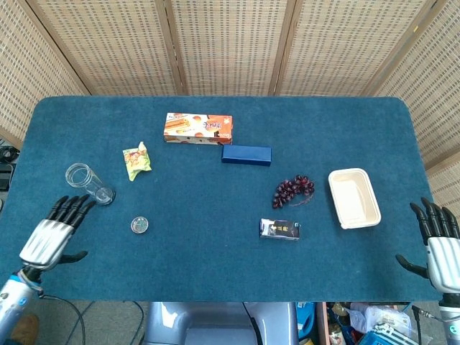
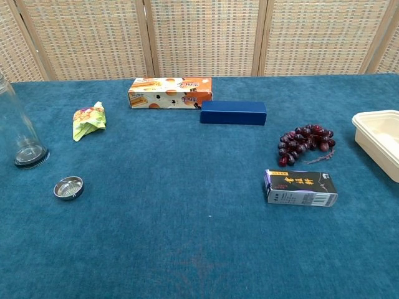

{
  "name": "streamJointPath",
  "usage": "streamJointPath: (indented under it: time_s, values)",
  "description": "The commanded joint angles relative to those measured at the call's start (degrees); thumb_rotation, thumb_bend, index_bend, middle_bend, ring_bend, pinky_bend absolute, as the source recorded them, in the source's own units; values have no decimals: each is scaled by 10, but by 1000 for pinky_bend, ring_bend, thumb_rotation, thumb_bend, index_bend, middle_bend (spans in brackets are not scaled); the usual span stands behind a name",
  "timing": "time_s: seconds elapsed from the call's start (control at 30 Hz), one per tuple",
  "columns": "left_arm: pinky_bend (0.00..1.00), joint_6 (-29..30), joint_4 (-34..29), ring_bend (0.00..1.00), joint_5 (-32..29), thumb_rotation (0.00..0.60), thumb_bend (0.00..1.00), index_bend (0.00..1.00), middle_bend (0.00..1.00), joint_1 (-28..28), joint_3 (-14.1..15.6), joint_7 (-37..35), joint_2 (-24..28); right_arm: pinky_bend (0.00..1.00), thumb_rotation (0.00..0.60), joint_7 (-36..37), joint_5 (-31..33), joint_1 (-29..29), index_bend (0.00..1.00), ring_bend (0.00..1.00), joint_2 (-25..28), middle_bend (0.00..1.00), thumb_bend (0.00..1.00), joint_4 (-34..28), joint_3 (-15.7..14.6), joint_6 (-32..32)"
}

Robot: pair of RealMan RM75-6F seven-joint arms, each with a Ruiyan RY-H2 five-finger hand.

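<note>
two hands sit at the near edge of the blue-covered bench, both empty with fingers spread. left hand lies near the clear glass jar, which stands upright, and the small round metal lid. right hand rests off the bench corner, near the cream rectangular plastic tray.

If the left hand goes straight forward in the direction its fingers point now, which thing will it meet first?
Most likely the glass jar. The left hand lies open near the table's front left edge, its fingers aimed up and slightly right, with the jar just beyond the fingertips. Height above the table is unclear.
</note>
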Motion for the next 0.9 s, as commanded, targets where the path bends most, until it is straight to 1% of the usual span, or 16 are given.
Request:
streamJointPath:
  time_s: [0.03, 0.13, 0.2, 0.3, 0.4, 0.47, 0.53, 0.73, 0.8, 0.9]
  values:
    - [0, -96, 35, 0, -18, 600, 147, 17, 0, -78, -19, -24, -54, 0, 600, -2, 5, 2, 3, 0, -2, 0, 0, 3, 1, -5]
    - [0, -121, 71, 0, -34, 600, 147, 109, 0, -104, -30, -13, -89, 0, 600, -4, 12, 4, 3, 0, -5, 0, 0, 8, 2, -12]
    - [0, -135, 85, 0, -52, 600, 146, 199, 0, -115, -37, -6, -104, 0, 600, -6, 15, 5, 3, 0, -7, 0, 0, 10, 3, -15]
    - [0, -152, 98, 0, -78, 600, 147, 291, 0, -125, -44, 11, -115, 0, 600, -7, 18, 6, 3, 0, -9, 0, 0, 13, 3, -18]
    - [0, -183, 115, 0, -117, 600, 147, 371, 0, -141, -50, 27, -127, 0, 600, -10, 23, 8, 3, 0, -11, 0, 0, 16, 4, -23]
    - [0, -190, 124, 0, -128, 600, 147, 401, 0, -146, -48, 37, -131, 0, 600, -12, 24, 9, 3, 0, -12, 0, 0, 16, 4, -24]
    - [0, -191, 132, 0, -134, 600, 149, 410, 0, -149, -46, 43, -138, 0, 600, -13, 25, 9, 3, 0, -13, 0, 0, 17, 4, -25]
    - [0, -192, 154, 0, -140, 600, 222, 434, 0, -158, -39, 42, -156, 0, 600, -18, 26, 11, 3, 0, -15, 0, 0, 18, 2, -31]
    - [0, -194, 160, 0, -140, 600, 261, 457, 0, -161, -36, 40, -162, 0, 600, -19, 26, 11, 3, 0, -16, 0, 0, 17, 2, -31]
    - [0, -195, 165, 0, -142, 600, 274, 471, 0, -165, -33, 37, -167, 0, 600, -19, 27, 11, 3, 0, -16, 0, 0, 17, 2, -31]
